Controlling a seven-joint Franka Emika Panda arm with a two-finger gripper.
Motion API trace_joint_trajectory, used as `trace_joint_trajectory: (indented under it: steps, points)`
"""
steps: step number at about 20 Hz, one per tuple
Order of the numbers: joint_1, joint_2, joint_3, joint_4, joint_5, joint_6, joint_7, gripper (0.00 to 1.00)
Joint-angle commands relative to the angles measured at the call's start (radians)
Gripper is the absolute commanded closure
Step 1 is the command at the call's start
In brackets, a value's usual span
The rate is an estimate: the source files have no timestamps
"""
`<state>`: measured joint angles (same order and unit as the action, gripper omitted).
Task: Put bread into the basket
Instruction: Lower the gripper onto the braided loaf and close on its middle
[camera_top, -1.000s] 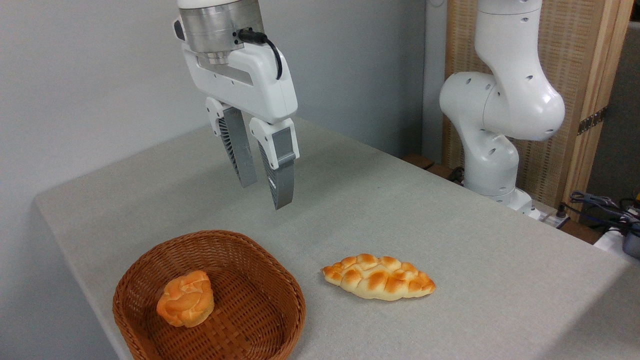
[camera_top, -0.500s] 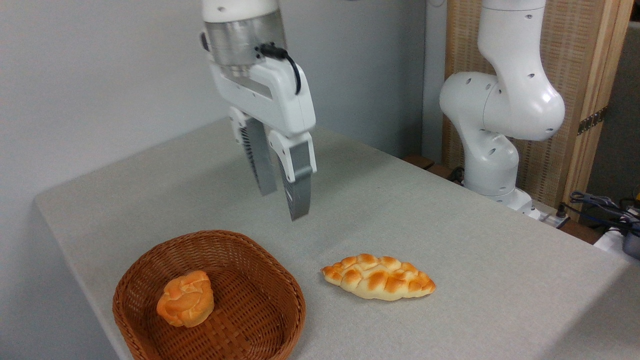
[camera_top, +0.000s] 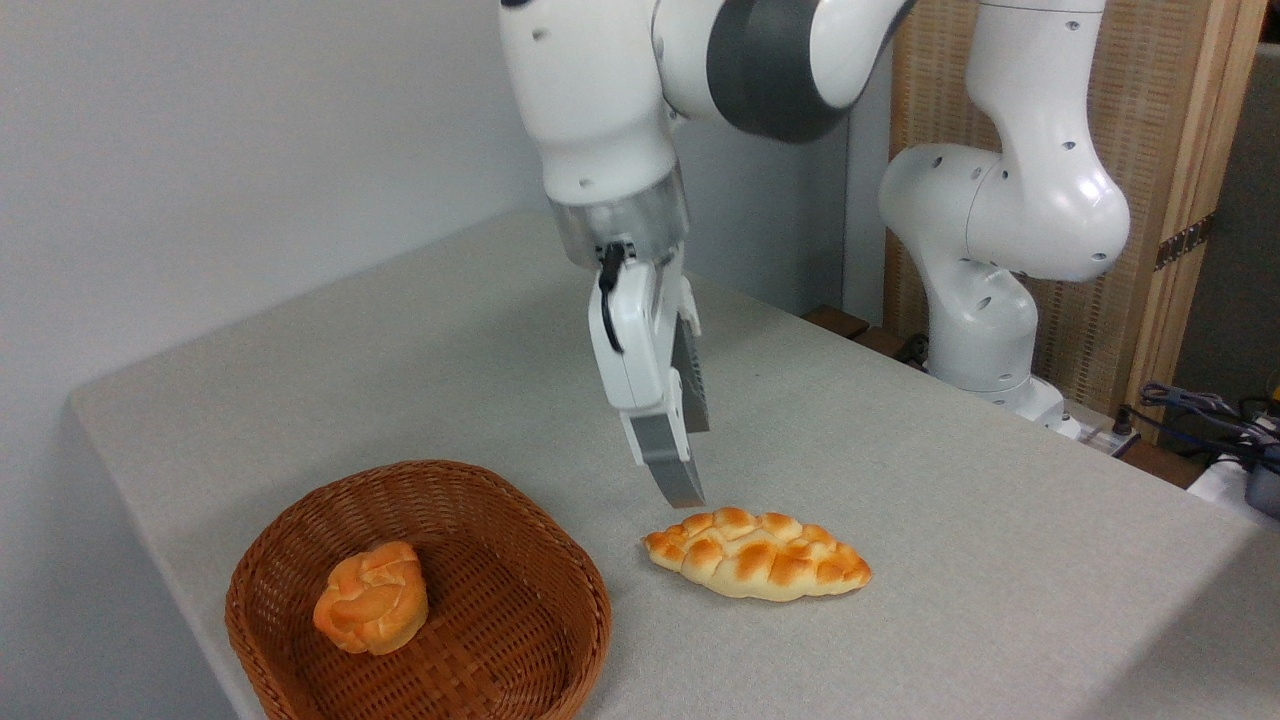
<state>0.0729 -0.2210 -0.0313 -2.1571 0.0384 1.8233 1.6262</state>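
The bread (camera_top: 757, 553), a long braided loaf with a golden crust, lies flat on the grey table to the right of the basket. The brown wicker basket (camera_top: 592, 596) sits at the front left. My gripper (camera_top: 693, 464) hangs just above the loaf's left end, fingers pointing down and turned so one finger stands in front of the other. It is open and holds nothing. The near fingertip (camera_top: 683, 488) is a short way above the crust and not touching it.
A small round orange bun (camera_top: 371, 597) rests inside the basket. The arm's white base (camera_top: 985, 330) stands at the table's back right, with cables (camera_top: 1205, 408) beside it. The table's left edge runs close to the basket.
The gripper has moved right and down from above the basket's far side to just over the loaf's left end, and its wrist has turned about an eighth of a turn. Bread, bun and basket have not moved.
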Motion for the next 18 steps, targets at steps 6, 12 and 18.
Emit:
trace_joint_trajectory:
  steps: [6,12,18]
  points:
    - [-0.005,-0.017,0.065,-0.129,0.087,0.119,0.201,0.00]
    - [-0.005,-0.009,0.065,-0.173,0.115,0.177,0.218,0.00]
    - [-0.005,-0.001,0.065,-0.213,0.127,0.237,0.219,0.19]
